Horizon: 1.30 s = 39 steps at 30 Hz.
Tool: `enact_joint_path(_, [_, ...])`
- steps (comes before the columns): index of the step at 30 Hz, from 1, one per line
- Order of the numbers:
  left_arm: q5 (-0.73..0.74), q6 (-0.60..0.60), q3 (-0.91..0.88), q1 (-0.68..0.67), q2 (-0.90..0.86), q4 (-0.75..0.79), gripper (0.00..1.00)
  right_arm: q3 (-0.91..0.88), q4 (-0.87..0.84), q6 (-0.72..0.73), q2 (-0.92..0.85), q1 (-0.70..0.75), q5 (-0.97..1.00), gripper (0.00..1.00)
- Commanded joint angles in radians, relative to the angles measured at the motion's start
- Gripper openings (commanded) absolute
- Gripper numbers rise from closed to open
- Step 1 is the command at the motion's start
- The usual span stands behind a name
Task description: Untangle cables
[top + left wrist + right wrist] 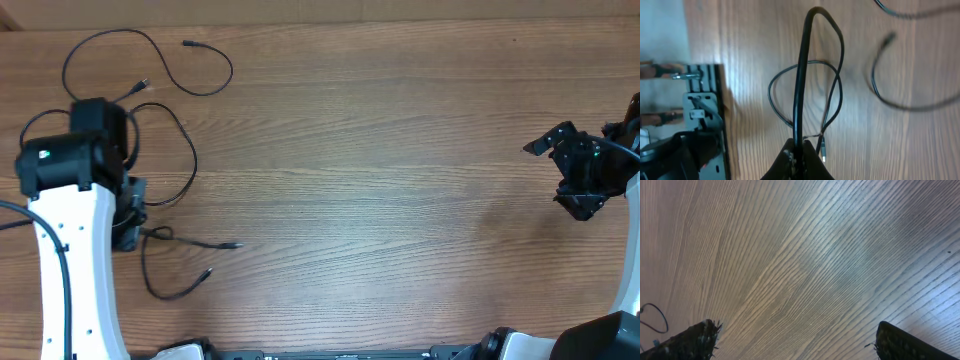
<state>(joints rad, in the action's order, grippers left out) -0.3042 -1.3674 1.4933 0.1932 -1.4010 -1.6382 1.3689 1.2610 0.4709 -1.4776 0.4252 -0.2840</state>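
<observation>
Black cables [185,150], wood-grain brown table [400,150]

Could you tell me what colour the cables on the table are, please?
The cables are black; clearest in the overhead view.

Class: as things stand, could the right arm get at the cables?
Probably not. The right claw hangs open over bare table at the far right; the cables all lie at the far left, by the left arm. Nothing blocks the way, but the stretch looks too long.

The left arm [70,215] covers part of the cables [200,242]; a plug [888,37] in the left wrist view is blurred.
</observation>
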Motion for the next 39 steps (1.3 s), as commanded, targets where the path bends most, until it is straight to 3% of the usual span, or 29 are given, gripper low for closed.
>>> enact_joint_path(1, [-0.089,-0.058,-0.048,0.086,0.016,0.024,0.05,0.018,-0.003,-0.005,0.007,0.001,0.003,1.0])
enact_joint_path(8, [-0.091,-0.058,-0.181,0.269,0.015,0.215,0.05,0.018,-0.003,-0.005,0.007,0.001,0.003,1.0])
enact_joint_path(21, [-0.145,-0.051,-0.243,0.644,0.015,0.49,0.06,0.018,-0.003,-0.005,0.007,0.001,0.003,1.0])
enact_joint_path(24, [-0.157,0.106,-0.274,0.706,0.014,0.683,0.08,0.018,-0.003,-0.005,0.007,0.001,0.003,1.0])
enact_joint_path(27, [-0.105,0.381,-0.281,0.723,-0.006,0.892,0.06,0.018,-0.003,-0.005,0.007,0.001,0.003,1.0])
enact_joint_path(29, [-0.063,0.491,-0.281,0.723,-0.028,0.969,0.05,0.018,-0.003,-0.005,0.007,0.001,0.003,1.0])
enact_joint_path(35, [0.101,0.5,-0.281,0.723,-0.15,1.044,0.04,0.018,-0.003,-0.005,0.007,0.001,0.003,1.0])
enact_joint_path(39, [0.139,0.588,-0.281,0.723,-0.256,1.041,0.04,0.018,-0.003,-0.005,0.007,0.001,0.003,1.0])
